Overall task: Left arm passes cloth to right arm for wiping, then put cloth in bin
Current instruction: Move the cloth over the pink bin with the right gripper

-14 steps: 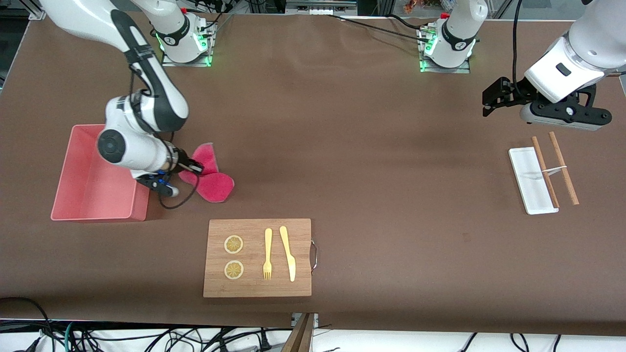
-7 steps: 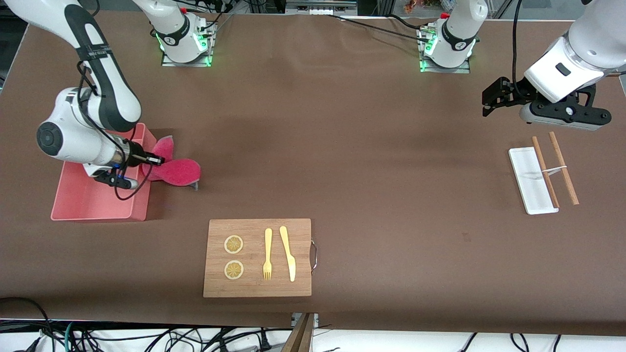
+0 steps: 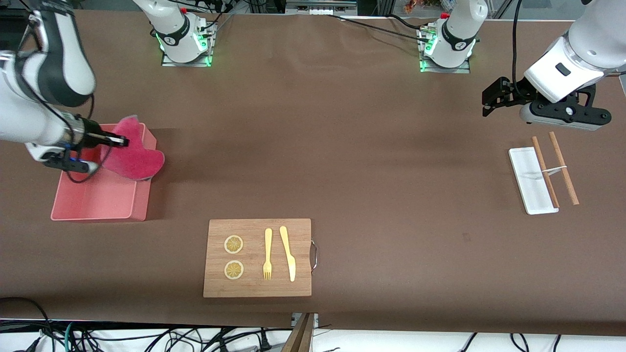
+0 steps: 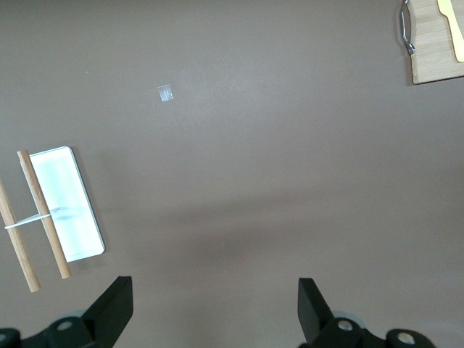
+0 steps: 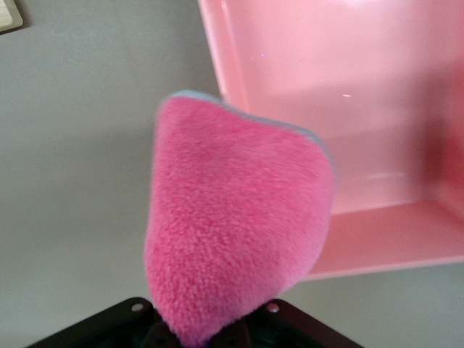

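**Cloth hanging over the bin's edge, right gripper pinching it**

The cloth [image 3: 134, 154] is hanging from the right gripper [image 3: 120, 142], magenta face showing in both the front and right wrist views, with a thin grey edge just visible along its rim in the wrist view. Its long axis is running from the pinched end outward toward the middle of the table, the free rounded end drooping over the bin's wall. The folds are spreading out from the grip like two lobes.

The bin [image 3: 93, 200] is sitting at the right arm's end of the table, long axis running toward and away from the front camera. The cloth is lying partly above its interior, partly above the wall toward the table's middle.

No writing or labels are readable anywhere.

The right gripper is clamping its fingers tight on one end of the cloth, over the bin. The left gripper [image 4: 214, 315] is waiting with fingers spread wide, holding nothing, over bare table near the white tray [image 3: 530, 181] and the two wooden sticks [image 3: 555, 168]. The wooden board [image 3: 257, 288] is lying nearer the front camera.
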You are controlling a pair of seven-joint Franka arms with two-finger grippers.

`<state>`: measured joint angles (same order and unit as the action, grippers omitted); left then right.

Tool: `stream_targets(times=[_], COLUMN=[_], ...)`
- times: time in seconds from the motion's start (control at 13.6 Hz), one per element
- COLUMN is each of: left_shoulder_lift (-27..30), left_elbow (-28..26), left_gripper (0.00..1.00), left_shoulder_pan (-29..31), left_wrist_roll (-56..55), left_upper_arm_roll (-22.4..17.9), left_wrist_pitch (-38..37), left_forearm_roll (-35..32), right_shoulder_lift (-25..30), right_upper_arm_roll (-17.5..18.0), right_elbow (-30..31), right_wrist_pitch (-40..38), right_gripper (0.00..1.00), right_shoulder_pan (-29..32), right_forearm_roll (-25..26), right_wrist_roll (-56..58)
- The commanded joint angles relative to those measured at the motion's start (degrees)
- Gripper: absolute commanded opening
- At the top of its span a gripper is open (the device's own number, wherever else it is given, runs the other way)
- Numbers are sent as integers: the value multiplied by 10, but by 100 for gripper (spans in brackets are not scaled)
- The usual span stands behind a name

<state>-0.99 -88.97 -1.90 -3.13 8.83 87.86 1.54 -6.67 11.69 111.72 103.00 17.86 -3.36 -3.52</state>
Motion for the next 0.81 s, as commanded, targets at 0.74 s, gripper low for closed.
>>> stream_targets(times=[0.74], left_shoulder_lift=[-1], left_elbow=[10], left_gripper=[100], left_shoulder_pan=[3], left_wrist_roll=[7], left_upper_arm_roll=[0], left_wrist_pitch=[-6], left_forearm_roll=[10], right_shoulder_lift=[69], right_upper_arm_roll=[-30], right_elbow=[103], right_wrist_pitch=[183], right_gripper=[0], right_shoulder_pan=[53], right_forearm_roll=[68], right_wrist_roll=[162])
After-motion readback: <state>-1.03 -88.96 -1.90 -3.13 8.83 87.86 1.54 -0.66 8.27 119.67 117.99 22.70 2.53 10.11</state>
